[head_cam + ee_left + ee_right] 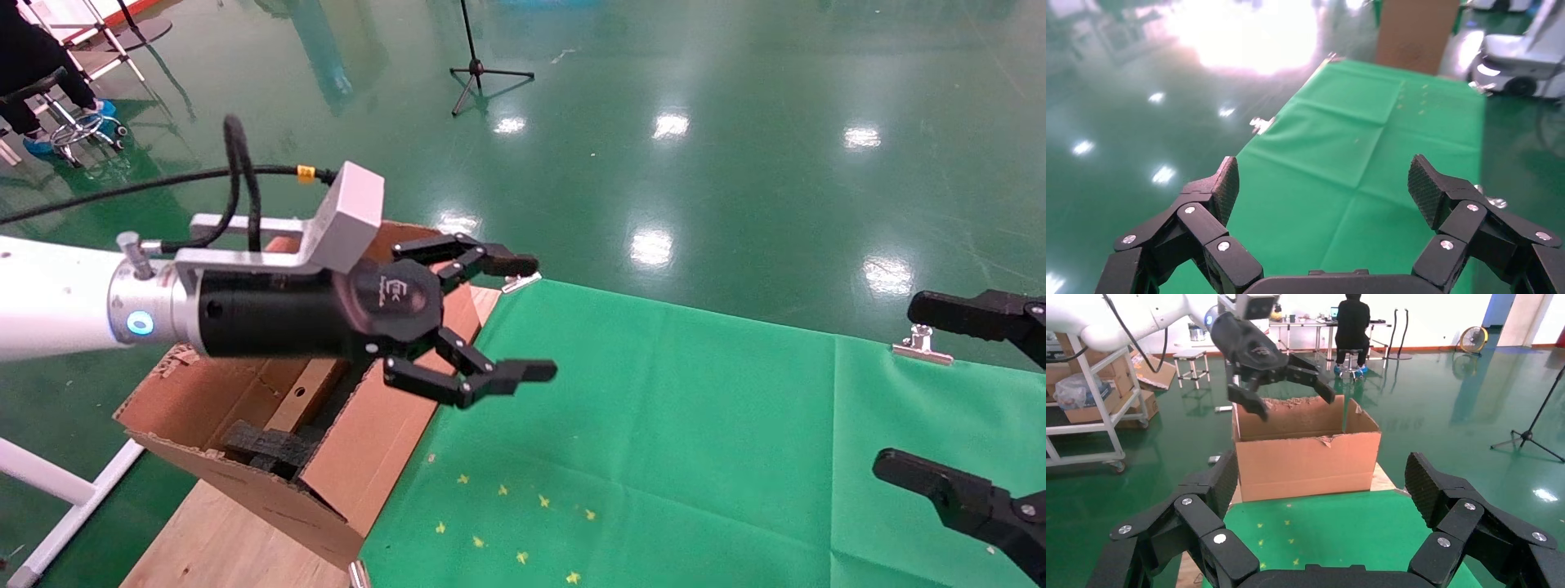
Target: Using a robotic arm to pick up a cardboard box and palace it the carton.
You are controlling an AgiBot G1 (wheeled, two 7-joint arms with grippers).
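The cardboard box (304, 394), a flat brown piece with a round hole, appears to lie already inside the carton (359, 457) at the table's left end, beside black foam (274, 447); I judge it so from the head view, though the arm hides much of it.

Head view: the robotic arm (57, 298) reaches in from the left, its left gripper (523, 318) hanging above the carton's right wall, fingers spread wide and holding nothing. The tips point right, out over the green cloth (695, 425). The box lies down and to the left of those fingertips, below the wrist, its long side running roughly near to far along the carton. The right gripper (919, 392) sits at the far right edge, jaws apart, empty, well away from the carton. The left arm is by far the nearer to the box.

Left wrist view: my left gripper's pads (1228, 184) stand apart over bare green cloth (1364, 153); no box between them.

Right wrist view: the right gripper's pads (1425, 487) stand open, empty. Beyond them the carton (1306, 456) shows its ragged rim, and the left gripper (1288, 392) hovers open just above it. The interior is hidden from here.

I read the placing as done, or nearly so.
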